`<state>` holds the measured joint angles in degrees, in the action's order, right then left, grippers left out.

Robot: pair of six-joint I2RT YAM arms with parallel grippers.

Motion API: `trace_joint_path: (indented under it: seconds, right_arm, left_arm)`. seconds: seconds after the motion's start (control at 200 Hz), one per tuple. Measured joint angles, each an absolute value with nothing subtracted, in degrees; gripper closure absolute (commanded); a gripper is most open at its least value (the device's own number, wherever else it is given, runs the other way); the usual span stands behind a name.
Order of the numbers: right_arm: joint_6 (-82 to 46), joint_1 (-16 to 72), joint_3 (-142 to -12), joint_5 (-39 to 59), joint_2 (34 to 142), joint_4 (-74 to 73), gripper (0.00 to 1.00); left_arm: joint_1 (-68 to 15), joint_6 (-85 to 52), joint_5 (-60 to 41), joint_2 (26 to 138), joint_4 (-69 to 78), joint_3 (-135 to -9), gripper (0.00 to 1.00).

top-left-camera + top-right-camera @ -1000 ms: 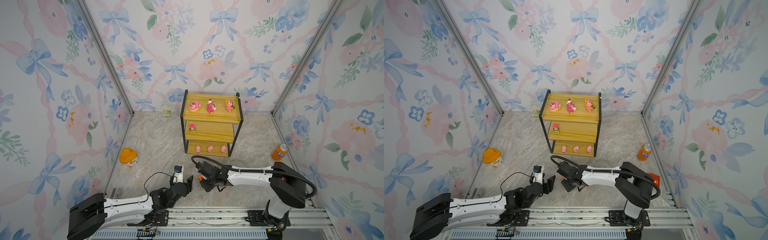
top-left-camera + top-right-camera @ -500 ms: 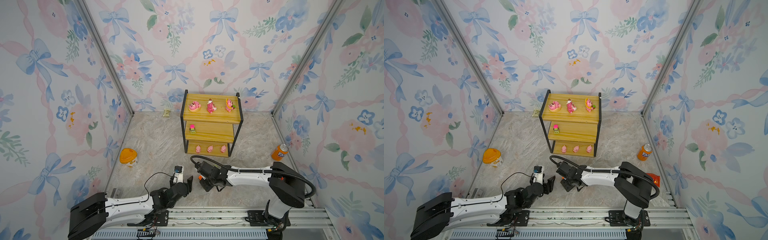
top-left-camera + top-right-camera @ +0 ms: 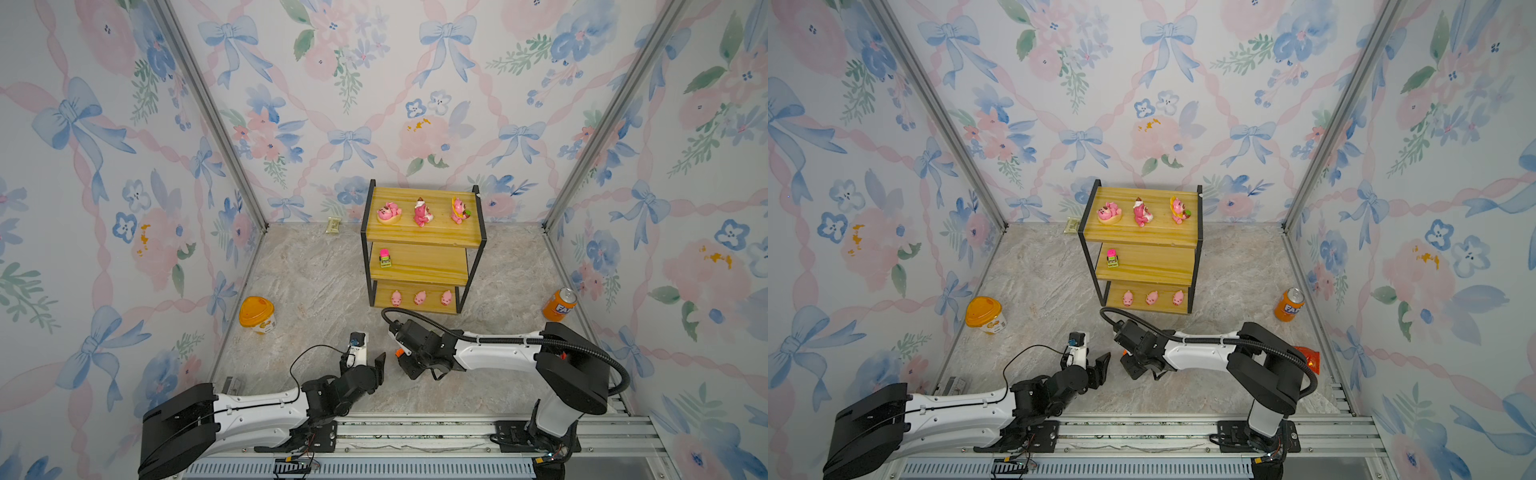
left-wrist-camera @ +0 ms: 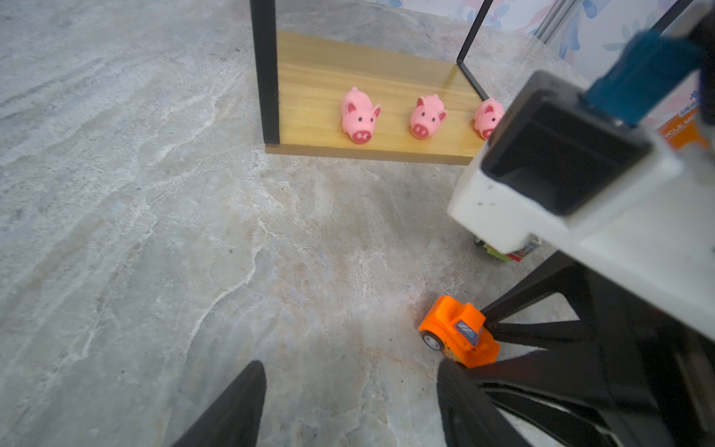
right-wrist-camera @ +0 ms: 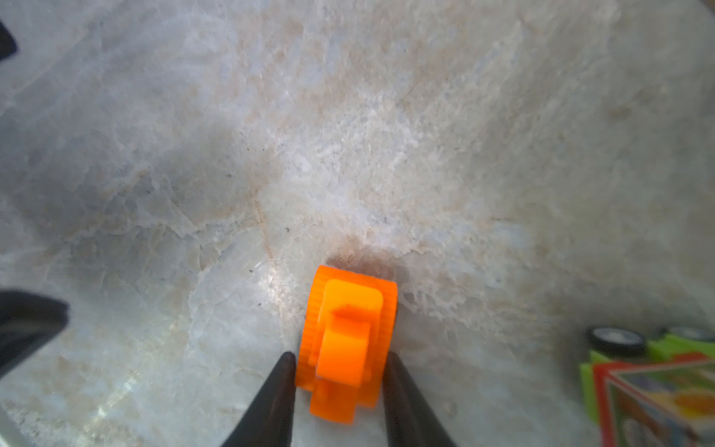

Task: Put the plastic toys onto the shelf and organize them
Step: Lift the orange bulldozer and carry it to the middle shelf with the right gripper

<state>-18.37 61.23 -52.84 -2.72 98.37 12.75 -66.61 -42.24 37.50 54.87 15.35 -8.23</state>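
My right gripper [image 5: 339, 356] is shut on the orange car [image 5: 350, 340], one finger on each side, and the car rests on the marble floor in front of the shelf [image 3: 436, 266]. Both top views show the orange car [image 3: 399, 352] [image 3: 1124, 352] at the right gripper [image 3: 402, 360]. My left gripper [image 4: 353, 369] stands open and empty just left of it. A green car [image 5: 619, 342] lies beside it, partly hidden. The shelf holds three figurines [image 3: 422, 212] on top, a pink-green car [image 3: 385, 258] in the middle and three pigs [image 4: 427, 116] at the bottom.
An orange-lidded tub [image 3: 257, 313] stands at the left wall and an orange soda can [image 3: 560, 304] at the right wall. A small packet [image 3: 333, 225] lies by the back wall. An orange wrapper [image 3: 1308, 359] shows behind the right arm.
The right gripper's jaws have closed onto the orange car, and that arm has edged slightly forward. The left arm has stayed still.
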Motion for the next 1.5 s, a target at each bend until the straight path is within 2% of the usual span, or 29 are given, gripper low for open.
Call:
trace_joint_path:
  seconds: [0.24,0.455,0.735,0.9,1.15,1.5]
  right_arm:
    - [-17.54,61.10,-51.94,-2.83,98.59,9.98,0.66]
    - [-17.47,61.06,-50.09,-2.79,97.91,6.79,0.74]
    - [-16.80,60.90,-48.62,-2.90,95.83,7.42,0.76]
    - [-14.92,60.20,-49.08,-4.69,90.13,11.99,0.76]
    - [-11.62,52.93,-54.83,-6.28,81.23,14.00,0.77]
    - [-6.20,46.87,-66.28,-7.38,83.37,14.39,0.77]
  left_arm:
    - [-66.63,-42.61,37.50,54.96,15.35,-8.23,0.29]
    - [-66.61,-42.65,37.47,55.44,15.38,-8.21,0.29]
    - [-66.63,-42.65,37.47,55.72,15.38,-8.21,0.29]
    - [-66.63,-42.65,37.47,55.75,15.38,-8.19,0.29]
    - [-66.61,-42.63,37.45,57.17,15.79,-8.19,0.29]
    - [-66.61,-42.61,37.45,58.04,16.69,-8.19,0.29]
